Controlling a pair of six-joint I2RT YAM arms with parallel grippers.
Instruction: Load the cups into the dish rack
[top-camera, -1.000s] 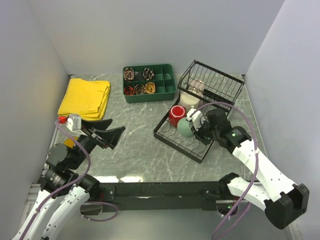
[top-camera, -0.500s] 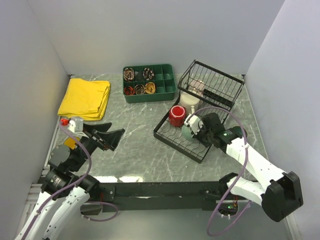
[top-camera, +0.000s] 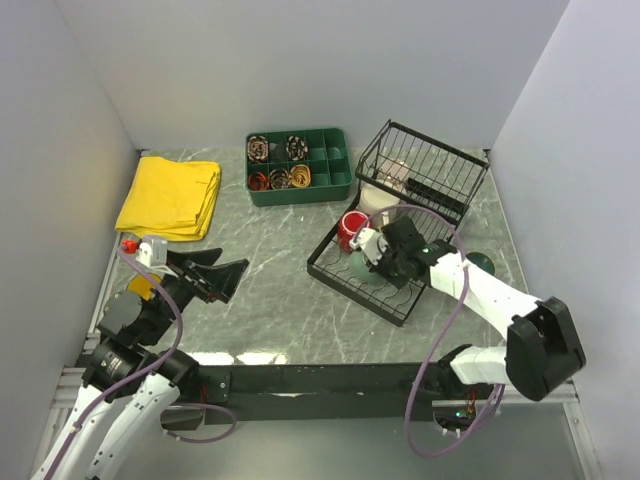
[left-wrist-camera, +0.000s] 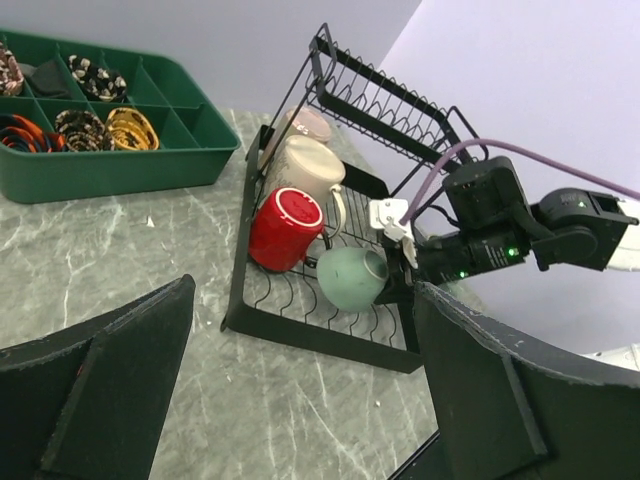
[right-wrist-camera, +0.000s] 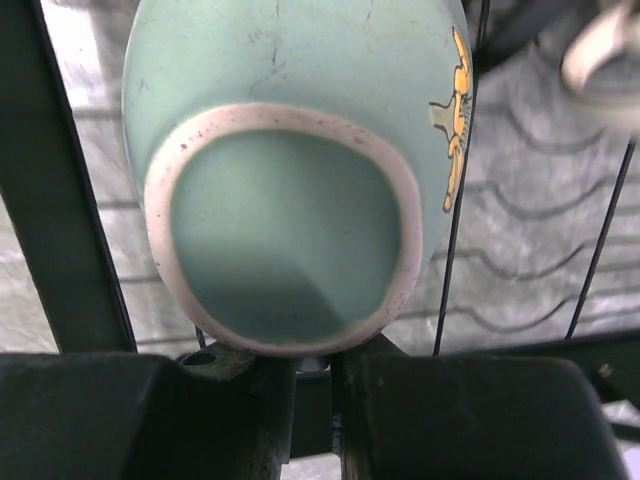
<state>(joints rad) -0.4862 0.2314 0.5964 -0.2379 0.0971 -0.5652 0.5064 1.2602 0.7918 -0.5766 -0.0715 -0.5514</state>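
On dish rack (left-wrist-camera: 310, 338) base | right hand (right-wrist-camera: 313, 368) pinches light teal mug (right-wrist-camera: 290, 150) handle | red mug (left-wrist-camera: 285, 228) just beside | left hand (left-wrist-camera: 302, 292) gapes open

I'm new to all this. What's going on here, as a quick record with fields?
Right gripper: shut on the light teal mug at its handle
Teal mug's position: on its side over the dish rack base
Red mug, cream mug: on the rack's base too
Darker teal mug: on the table, right of the rack
Left gripper: open, holding nothing, away from the rack
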